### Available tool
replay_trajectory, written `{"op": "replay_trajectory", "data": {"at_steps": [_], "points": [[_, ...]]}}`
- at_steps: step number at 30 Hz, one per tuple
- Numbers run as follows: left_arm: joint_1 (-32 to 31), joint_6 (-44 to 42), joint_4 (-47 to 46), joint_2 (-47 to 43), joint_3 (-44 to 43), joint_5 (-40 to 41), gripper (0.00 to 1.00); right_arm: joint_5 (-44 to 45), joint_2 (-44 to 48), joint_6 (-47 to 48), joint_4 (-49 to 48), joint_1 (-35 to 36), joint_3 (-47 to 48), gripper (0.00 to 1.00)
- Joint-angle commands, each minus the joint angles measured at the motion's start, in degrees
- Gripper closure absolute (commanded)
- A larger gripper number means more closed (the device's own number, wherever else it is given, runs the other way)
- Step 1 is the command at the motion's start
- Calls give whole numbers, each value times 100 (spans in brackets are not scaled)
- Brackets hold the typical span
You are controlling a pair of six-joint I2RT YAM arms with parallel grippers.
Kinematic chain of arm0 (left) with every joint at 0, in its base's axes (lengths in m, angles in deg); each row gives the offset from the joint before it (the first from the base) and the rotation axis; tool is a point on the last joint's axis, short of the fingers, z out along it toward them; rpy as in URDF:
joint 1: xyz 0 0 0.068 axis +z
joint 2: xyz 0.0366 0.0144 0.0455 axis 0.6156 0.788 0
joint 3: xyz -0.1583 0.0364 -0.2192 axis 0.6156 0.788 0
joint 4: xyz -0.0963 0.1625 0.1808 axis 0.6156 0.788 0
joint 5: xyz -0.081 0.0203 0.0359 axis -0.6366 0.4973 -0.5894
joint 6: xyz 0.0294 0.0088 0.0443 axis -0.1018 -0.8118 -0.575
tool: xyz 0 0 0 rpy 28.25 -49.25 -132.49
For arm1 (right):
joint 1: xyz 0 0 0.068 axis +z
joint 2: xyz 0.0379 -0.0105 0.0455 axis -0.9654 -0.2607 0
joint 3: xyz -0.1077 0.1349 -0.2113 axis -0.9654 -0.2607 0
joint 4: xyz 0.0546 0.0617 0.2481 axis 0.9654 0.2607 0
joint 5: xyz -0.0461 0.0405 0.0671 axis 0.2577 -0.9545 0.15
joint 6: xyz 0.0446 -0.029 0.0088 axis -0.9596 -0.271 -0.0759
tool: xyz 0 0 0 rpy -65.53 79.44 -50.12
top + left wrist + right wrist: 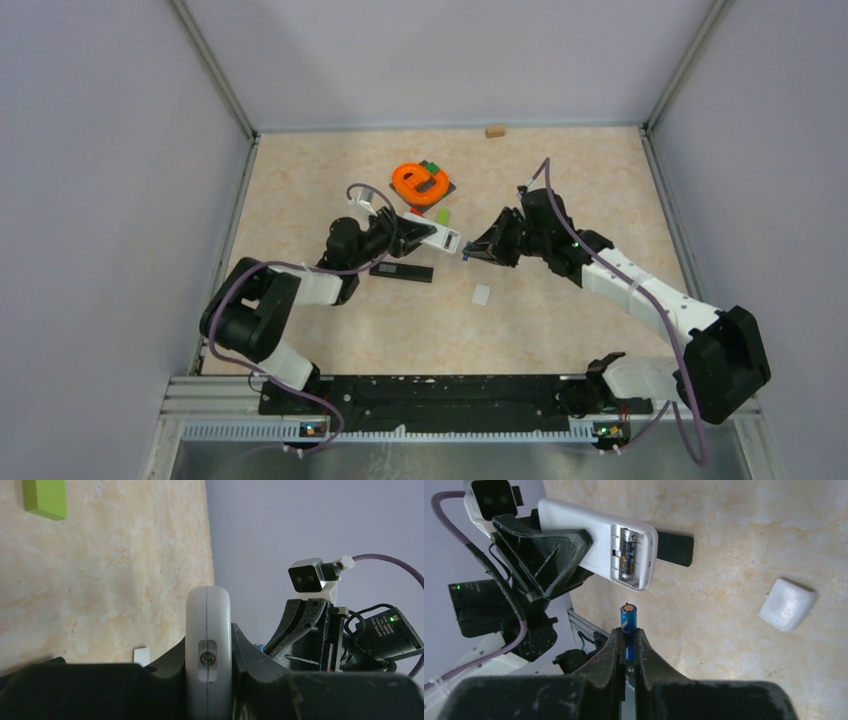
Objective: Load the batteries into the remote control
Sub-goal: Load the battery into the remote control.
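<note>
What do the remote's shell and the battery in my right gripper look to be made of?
The remote: probably moulded plastic, matte white; rounded edges and a seam along its side suggest that. The battery, pinched in the right gripper: likely a metal cell in a glossy blue printed wrap, with a bare coppery end cap.

Right pincer [628,635] hides half the blue battery [628,618].

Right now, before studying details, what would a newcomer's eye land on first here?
The white remote, held up centre-frame by the left gripper, its battery bay open with one dark battery seated. Facing it, the right gripper pinches a blue battery, end toward that bay. Behind them sits an orange toy.
</note>
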Motion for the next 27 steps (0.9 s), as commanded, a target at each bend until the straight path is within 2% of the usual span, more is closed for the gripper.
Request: {"op": "replay_trajectory", "data": {"at_steps": [1, 7, 11, 18, 27], "points": [[-117, 397, -1138, 233, -355, -261, 100, 86, -9, -433, -344, 93, 277, 100], [-242, 321, -1153, 342, -418, -228, 100, 527, -128, -432, -28, 100, 534, 100], [-294, 233, -1170, 365, -444, -272, 100, 405, -212, -449, -244, 104, 557, 100], [-320, 74, -1188, 251, -402, -260, 100, 420, -326, -447, -88, 105, 686, 100], [-325, -37, -1083, 136, -395, -261, 100, 353, -380, -509, -120, 104, 613, 87]]}}
